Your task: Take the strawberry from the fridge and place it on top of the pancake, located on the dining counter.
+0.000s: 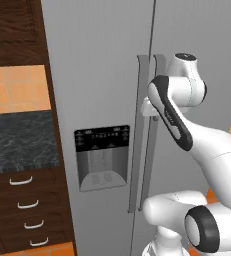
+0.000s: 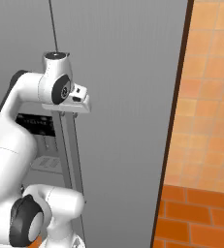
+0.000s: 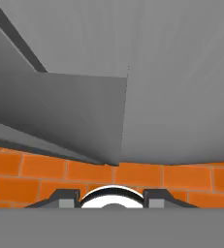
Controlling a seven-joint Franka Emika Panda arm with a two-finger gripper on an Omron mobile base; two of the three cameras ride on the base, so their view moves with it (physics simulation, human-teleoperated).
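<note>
The tall light-grey fridge (image 1: 102, 75) (image 2: 128, 87) stands right in front of me with both doors closed. My gripper (image 1: 149, 107) (image 3: 111, 196) is at the upper part of the right door's long vertical handle (image 1: 148, 170) (image 2: 69, 145) (image 3: 84, 111). In the hand view only the orange floor and my white base show in the gap between my two dark fingertips (image 3: 67, 196), which stand half apart. The strawberry, the pancake and the dining counter are out of view.
The black dispenser panel (image 1: 102, 137) sits on the left door. Left of the fridge are a black-topped counter (image 1: 17, 140) and dark wood drawers (image 1: 27, 210). To the fridge's right are a dark brown trim (image 2: 178, 121) and an orange tiled wall (image 2: 208, 106).
</note>
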